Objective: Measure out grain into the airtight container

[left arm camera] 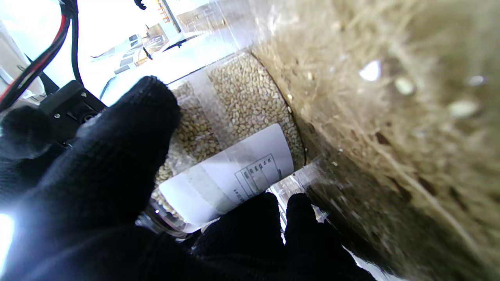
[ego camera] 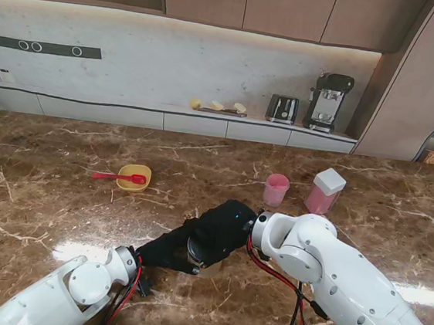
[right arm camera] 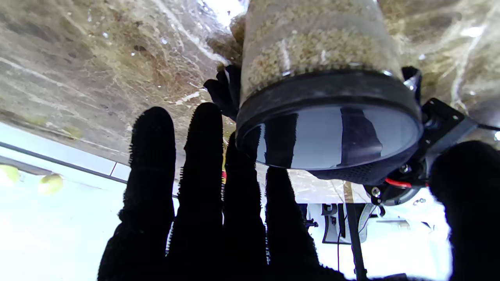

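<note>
Close to me, the left hand (left arm camera: 97,187) is wrapped around a clear jar of grain (left arm camera: 234,128) that stands on the brown desk (ego camera: 56,215). Its black lid (right arm camera: 328,128) is on. The right hand (right arm camera: 218,203) is beside the lid with its fingers straight and apart, holding nothing. I think opening the jar is the job now, so that hand must grip the lid and turn. Farther off wait a pink cup (ego camera: 276,190) and a pink box (ego camera: 325,191).
</note>
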`<act>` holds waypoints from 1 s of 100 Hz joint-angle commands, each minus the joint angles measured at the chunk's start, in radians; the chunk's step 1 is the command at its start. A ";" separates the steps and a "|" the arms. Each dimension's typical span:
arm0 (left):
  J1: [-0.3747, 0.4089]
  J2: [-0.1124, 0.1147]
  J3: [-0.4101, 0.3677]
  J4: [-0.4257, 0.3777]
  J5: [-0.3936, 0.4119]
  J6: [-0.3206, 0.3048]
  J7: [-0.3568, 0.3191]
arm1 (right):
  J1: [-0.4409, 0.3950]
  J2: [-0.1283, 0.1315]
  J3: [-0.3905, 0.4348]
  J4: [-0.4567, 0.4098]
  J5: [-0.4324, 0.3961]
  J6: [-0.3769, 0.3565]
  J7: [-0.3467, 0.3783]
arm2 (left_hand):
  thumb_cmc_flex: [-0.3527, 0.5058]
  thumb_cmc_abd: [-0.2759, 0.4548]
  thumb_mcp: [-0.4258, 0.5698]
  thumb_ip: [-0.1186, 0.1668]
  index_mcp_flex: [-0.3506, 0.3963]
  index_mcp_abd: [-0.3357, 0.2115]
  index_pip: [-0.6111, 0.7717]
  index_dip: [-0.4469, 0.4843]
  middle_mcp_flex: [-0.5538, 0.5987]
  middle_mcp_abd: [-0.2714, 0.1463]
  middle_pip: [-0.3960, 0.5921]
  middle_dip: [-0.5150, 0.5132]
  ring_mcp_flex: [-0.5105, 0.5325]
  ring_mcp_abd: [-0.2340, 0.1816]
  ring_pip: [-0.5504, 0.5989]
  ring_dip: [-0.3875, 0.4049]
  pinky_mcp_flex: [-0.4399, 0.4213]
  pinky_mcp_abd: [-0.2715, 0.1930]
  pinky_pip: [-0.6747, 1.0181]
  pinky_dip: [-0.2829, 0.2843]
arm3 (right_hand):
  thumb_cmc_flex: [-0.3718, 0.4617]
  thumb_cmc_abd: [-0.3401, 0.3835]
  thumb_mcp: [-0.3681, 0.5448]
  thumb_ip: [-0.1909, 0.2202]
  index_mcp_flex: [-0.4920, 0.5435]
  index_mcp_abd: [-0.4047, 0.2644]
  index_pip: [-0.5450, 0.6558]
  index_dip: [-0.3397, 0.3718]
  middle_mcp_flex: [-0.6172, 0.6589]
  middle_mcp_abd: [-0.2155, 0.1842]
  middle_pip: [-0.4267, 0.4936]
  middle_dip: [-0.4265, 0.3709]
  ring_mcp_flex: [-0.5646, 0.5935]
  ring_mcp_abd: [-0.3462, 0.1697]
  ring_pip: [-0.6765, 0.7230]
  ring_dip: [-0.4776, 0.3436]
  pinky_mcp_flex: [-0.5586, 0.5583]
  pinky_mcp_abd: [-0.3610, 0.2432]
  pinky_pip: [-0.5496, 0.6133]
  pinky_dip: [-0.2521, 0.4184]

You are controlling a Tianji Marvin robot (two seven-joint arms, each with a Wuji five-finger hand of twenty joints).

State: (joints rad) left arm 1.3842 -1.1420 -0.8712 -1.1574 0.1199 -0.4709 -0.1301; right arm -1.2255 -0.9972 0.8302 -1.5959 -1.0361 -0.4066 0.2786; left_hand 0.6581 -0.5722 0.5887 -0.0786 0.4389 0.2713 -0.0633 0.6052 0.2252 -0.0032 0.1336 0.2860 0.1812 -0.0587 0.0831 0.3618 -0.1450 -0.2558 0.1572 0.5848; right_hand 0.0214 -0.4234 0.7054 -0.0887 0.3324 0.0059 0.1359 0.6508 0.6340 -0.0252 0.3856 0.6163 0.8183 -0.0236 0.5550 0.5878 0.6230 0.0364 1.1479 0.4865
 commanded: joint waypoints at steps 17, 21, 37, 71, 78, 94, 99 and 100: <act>0.026 0.008 0.005 0.022 0.009 0.021 -0.014 | -0.065 -0.006 0.067 -0.027 0.009 -0.011 -0.011 | 0.029 0.063 0.050 0.048 0.062 -0.512 0.566 -0.022 0.007 -0.032 0.021 0.006 0.021 0.132 0.016 0.018 0.087 0.469 0.176 0.056 | -0.084 0.038 0.019 0.029 -0.089 -0.013 -0.064 -0.022 -0.155 -0.023 -0.165 -0.149 -0.191 0.040 -0.263 -0.140 -0.178 0.068 -0.232 -0.052; 0.026 0.008 0.004 0.021 0.009 0.021 -0.014 | -0.074 -0.006 0.082 -0.041 0.006 -0.015 -0.007 | 0.029 0.063 0.050 0.048 0.062 -0.511 0.566 -0.022 0.012 -0.031 0.022 0.006 0.021 0.131 0.016 0.018 0.088 0.469 0.176 0.056 | -0.079 0.038 0.017 0.029 -0.088 -0.018 -0.066 -0.020 -0.180 -0.019 -0.182 -0.161 -0.216 0.040 -0.288 -0.153 -0.196 0.073 -0.254 -0.050; 0.027 0.007 0.004 0.021 0.010 0.022 -0.012 | -0.089 -0.003 0.124 -0.084 -0.015 -0.051 0.009 | 0.029 0.065 0.047 0.048 0.061 -0.511 0.570 -0.022 0.020 -0.030 0.026 0.009 0.022 0.130 0.016 0.018 0.089 0.468 0.178 0.056 | 0.095 -0.080 0.013 0.039 -0.036 -0.019 -0.030 -0.004 -0.264 0.004 -0.204 -0.170 -0.314 0.017 -0.336 -0.178 -0.249 0.068 -0.313 -0.029; 0.028 0.007 0.004 0.019 0.013 0.027 -0.011 | 0.057 0.031 0.042 -0.089 -0.036 -0.187 0.203 | 0.030 0.062 0.048 0.049 0.061 -0.510 0.578 -0.019 0.026 -0.027 0.032 0.011 0.022 0.130 0.017 0.019 0.089 0.469 0.181 0.057 | 0.581 -0.404 0.436 -0.023 -0.206 -0.142 -0.131 -0.012 -0.474 0.052 -0.210 -0.230 -0.438 0.048 -0.376 -0.262 -0.237 0.044 -0.432 -0.048; 0.027 0.008 0.004 0.018 0.014 0.028 -0.011 | 0.077 0.031 0.017 -0.070 -0.049 -0.195 0.187 | 0.029 0.062 0.048 0.049 0.062 -0.510 0.579 -0.019 0.008 -0.031 0.025 0.008 0.022 0.132 0.017 0.019 0.089 0.470 0.182 0.057 | 0.598 -0.403 0.448 -0.031 -0.199 -0.160 -0.158 -0.039 -0.475 0.055 -0.215 -0.250 -0.410 0.050 -0.357 -0.259 -0.206 0.044 -0.411 -0.043; 0.029 0.008 0.001 0.017 0.015 0.030 -0.012 | 0.103 0.032 -0.024 -0.051 -0.060 -0.208 0.176 | 0.028 0.060 0.051 0.049 0.062 -0.508 0.582 -0.017 0.029 -0.027 0.028 0.009 0.023 0.131 0.017 0.019 0.089 0.469 0.182 0.057 | 0.617 -0.409 0.462 -0.040 -0.190 -0.214 -0.113 0.013 -0.451 0.032 -0.116 -0.211 -0.298 0.037 -0.297 -0.216 -0.130 0.038 -0.343 -0.039; 0.029 0.008 0.001 0.017 0.015 0.030 -0.012 | 0.110 0.033 -0.035 -0.048 -0.067 -0.214 0.173 | 0.027 0.060 0.052 0.049 0.061 -0.509 0.582 -0.016 0.007 -0.033 0.018 0.006 0.022 0.131 0.017 0.019 0.088 0.470 0.182 0.057 | 0.621 -0.409 0.469 -0.041 -0.175 -0.227 -0.094 0.034 -0.427 0.020 -0.086 -0.194 -0.257 0.030 -0.280 -0.200 -0.104 0.037 -0.321 -0.039; 0.029 0.008 0.001 0.016 0.015 0.030 -0.012 | 0.112 0.034 -0.037 -0.047 -0.067 -0.215 0.173 | 0.026 0.061 0.052 0.049 0.060 -0.509 0.581 -0.016 0.007 -0.033 0.017 0.005 0.022 0.131 0.017 0.019 0.088 0.470 0.182 0.057 | 0.622 -0.410 0.470 -0.041 -0.171 -0.230 -0.090 0.037 -0.422 0.018 -0.081 -0.192 -0.249 0.030 -0.277 -0.197 -0.100 0.038 -0.318 -0.040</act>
State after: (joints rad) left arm 1.3913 -1.1410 -0.8785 -1.1683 0.1266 -0.4599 -0.1318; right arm -1.1168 -0.9631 0.8005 -1.6516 -1.0945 -0.6130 0.4369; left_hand 0.6581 -0.5722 0.5888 -0.0786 0.4393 0.2713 -0.0638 0.5940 0.2254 -0.0032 0.1340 0.2861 0.1816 -0.0590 0.0831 0.3618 -0.1446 -0.2558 0.1572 0.5848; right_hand 0.6120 -0.8006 1.1229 -0.0975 0.1688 -0.1909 0.0242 0.6566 0.1983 0.0079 0.2695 0.3958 0.5251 0.0033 0.2654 0.3642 0.4888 0.0721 0.7911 0.4451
